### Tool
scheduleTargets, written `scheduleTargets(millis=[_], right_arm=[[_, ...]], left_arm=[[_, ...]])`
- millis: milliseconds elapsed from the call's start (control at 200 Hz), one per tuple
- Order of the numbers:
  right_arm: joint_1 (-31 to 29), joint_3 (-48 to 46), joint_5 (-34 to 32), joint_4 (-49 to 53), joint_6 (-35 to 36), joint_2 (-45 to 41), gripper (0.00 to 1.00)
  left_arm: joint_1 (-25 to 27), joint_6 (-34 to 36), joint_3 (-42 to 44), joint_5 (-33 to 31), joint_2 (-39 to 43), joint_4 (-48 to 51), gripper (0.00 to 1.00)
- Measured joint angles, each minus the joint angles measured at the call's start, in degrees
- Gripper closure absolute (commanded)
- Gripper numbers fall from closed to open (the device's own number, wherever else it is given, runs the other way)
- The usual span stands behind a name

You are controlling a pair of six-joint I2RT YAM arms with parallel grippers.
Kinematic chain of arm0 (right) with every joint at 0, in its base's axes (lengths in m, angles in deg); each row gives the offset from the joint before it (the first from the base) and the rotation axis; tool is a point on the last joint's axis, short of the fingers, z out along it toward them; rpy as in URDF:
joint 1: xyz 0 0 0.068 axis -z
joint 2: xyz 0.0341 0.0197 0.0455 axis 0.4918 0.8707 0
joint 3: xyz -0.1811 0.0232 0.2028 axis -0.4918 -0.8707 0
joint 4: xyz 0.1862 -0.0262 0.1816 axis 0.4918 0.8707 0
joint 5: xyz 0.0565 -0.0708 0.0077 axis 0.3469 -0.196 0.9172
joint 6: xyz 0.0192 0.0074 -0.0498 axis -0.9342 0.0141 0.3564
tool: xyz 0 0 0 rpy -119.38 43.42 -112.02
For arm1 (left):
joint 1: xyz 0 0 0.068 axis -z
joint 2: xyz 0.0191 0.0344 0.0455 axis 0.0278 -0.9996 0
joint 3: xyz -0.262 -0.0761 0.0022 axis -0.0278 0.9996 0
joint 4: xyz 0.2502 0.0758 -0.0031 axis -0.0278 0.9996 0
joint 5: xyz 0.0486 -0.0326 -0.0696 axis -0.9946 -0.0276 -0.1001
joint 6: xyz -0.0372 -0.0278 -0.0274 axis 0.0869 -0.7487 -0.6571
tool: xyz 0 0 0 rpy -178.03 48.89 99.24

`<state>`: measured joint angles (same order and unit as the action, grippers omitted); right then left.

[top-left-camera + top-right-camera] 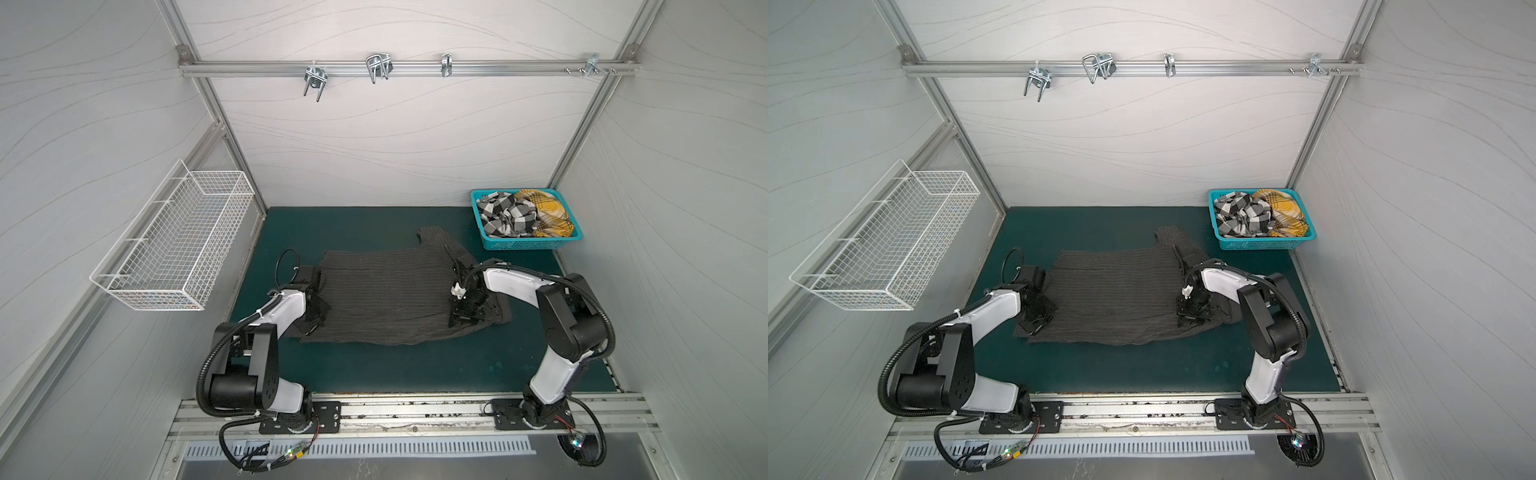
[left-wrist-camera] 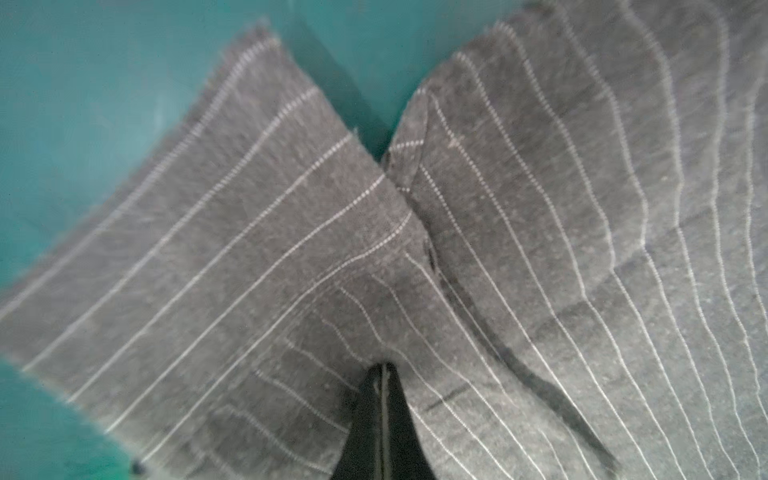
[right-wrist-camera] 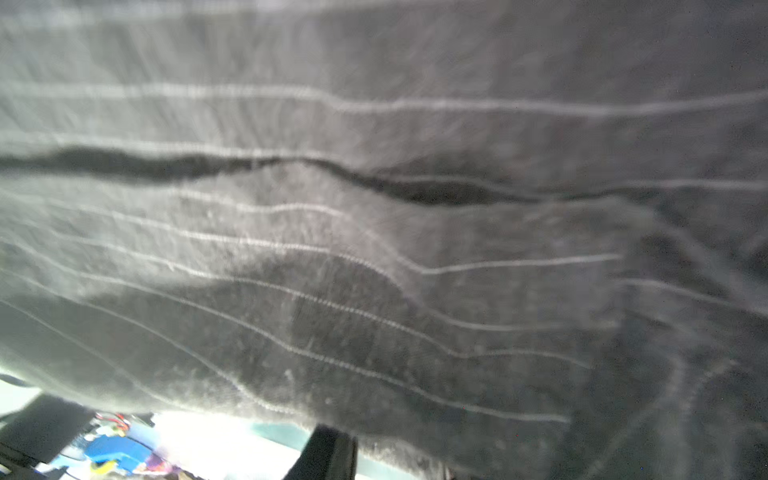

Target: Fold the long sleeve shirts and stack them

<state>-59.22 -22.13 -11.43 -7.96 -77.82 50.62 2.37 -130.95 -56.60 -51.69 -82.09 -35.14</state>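
Pinching shirt [image 1: 386, 299] edge, my left gripper [image 2: 384, 370] clamped on cloth; right gripper [image 1: 462, 322]: hold unclear; I'd lift both level

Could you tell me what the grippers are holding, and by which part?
Both are at the charcoal pinstriped shirt: the left gripper pinches its left edge, the right gripper's hold is unclear.

Grey pinstriped shirt [image 1: 390, 291] spread out, centre; checked shirt [image 1: 505, 218], yellow plaid shirt [image 1: 548, 212] crumpled in teal basket [image 1: 528, 244].
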Motion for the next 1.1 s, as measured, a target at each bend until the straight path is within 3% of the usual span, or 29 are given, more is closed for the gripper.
scheduleTargets(millis=[55, 130, 235, 380, 465, 625, 835, 970, 1096], right_arm=[[-1.57, 0.02, -0.96, 1.55, -0.13, -1.03, 0.55], [-4.15, 1.38, -2.82, 3.80, -0.42, -3.78, 0.45], [-7.93, 6.69, -4.17, 3.74, 0.68, -7.52, 0.27], [-12.92, 15.82, -4.02, 0.02, 4.87, -5.20, 0.27], [-15.26, 19.74, -4.52, -2.21, 7.63, -0.13, 0.31], [-17.14, 24.41, -5.44, -2.67, 10.86, 10.36, 0.34], [-20.55, 22.34, -6.25, -2.05, 12.83, 10.69, 0.35], [-24.09, 19.56, -8.37, -1.01, 12.74, 11.04, 0.49], [-24.24, 19.71, -10.73, -0.13, 11.69, 11.41, 0.72]], left_arm=[[0.00, 1.07, -1.70, 0.07, 0.22, 1.55, 0.71], [0.00, 2.62, -4.20, 0.44, 1.22, 2.97, 0.70], [0.00, 3.17, -6.23, 2.38, 3.41, 3.08, 0.82], [0.02, 1.88, -4.79, 5.46, 5.49, 2.14, 0.94], [0.02, 0.31, -1.16, 6.75, 7.45, 1.60, 1.00], [-0.22, -1.64, 4.42, 8.46, 9.42, 1.40, 1.00], [-0.48, -2.43, 6.45, 9.33, 9.42, 0.17, 1.00], [-0.85, -2.43, 7.15, 9.42, 9.20, -0.55, 1.00], [-0.87, -2.40, 7.19, 9.44, 8.81, -0.74, 1.00]])
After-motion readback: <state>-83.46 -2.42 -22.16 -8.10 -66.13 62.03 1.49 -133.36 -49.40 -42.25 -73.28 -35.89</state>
